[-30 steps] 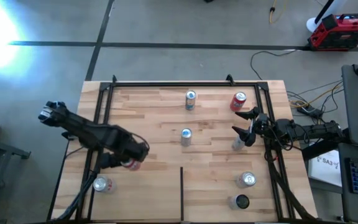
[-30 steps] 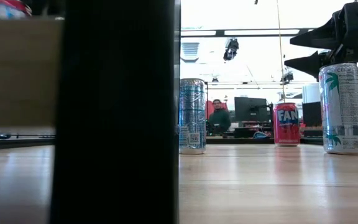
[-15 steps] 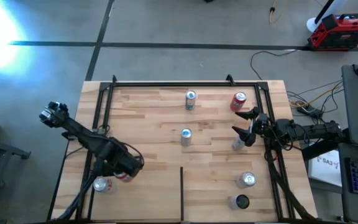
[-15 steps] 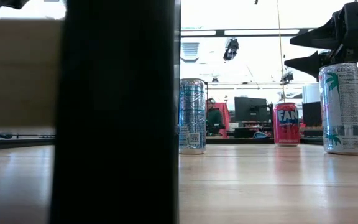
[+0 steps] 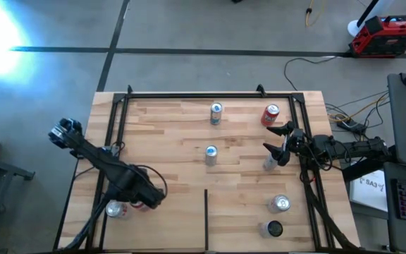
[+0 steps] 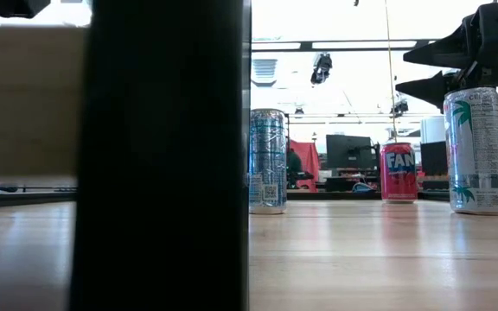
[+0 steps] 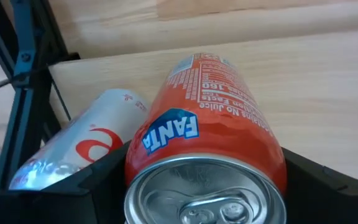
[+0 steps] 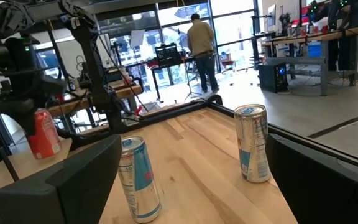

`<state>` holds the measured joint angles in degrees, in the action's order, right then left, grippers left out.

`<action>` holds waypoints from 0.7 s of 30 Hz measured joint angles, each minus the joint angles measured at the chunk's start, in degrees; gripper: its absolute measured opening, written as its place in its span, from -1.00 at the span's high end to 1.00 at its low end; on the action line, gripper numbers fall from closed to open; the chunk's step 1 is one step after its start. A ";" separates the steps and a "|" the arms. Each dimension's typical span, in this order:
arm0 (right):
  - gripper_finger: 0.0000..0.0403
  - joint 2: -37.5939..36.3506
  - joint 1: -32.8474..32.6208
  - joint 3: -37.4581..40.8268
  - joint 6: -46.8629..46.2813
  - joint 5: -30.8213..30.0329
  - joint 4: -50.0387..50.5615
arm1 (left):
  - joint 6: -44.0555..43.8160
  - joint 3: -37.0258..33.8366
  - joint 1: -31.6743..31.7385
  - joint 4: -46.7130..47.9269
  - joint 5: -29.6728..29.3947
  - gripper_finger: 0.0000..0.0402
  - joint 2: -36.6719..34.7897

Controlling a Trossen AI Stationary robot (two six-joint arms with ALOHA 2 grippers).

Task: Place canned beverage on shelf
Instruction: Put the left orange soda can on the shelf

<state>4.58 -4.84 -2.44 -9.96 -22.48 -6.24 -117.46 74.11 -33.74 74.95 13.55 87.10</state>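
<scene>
The left claw (image 5: 145, 198) is squeezed tight on an orange Fanta can (image 7: 207, 146), low over the back left part of the shelf (image 5: 175, 141). It holds the can by its sides, probably so the can can be set down standing up. A silver can with red marks (image 5: 115, 209) sits just beside it, so there is not much room there. In the middle stand two blue and silver cans (image 5: 211, 155). Over on the right, the right claw (image 5: 276, 144) waits with its fingers spread apart above a tall pale can (image 6: 476, 150), not touching it.
</scene>
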 joint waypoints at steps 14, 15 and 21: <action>-0.90 0.02 0.00 -0.02 0.00 -0.02 0.00 | 1.09 0.00 0.02 -2.78 0.56 -0.44 2.16; -0.90 0.02 0.00 -0.02 0.00 -0.01 0.02 | 0.34 0.00 0.02 -3.00 0.56 -0.44 2.16; -0.90 0.01 -0.01 -0.02 -0.09 0.00 0.00 | -3.69 0.00 -0.26 -4.59 2.04 -0.44 2.14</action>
<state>4.59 -4.85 -2.46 -10.04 -22.48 -6.24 -121.15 74.11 -34.00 70.36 15.59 89.24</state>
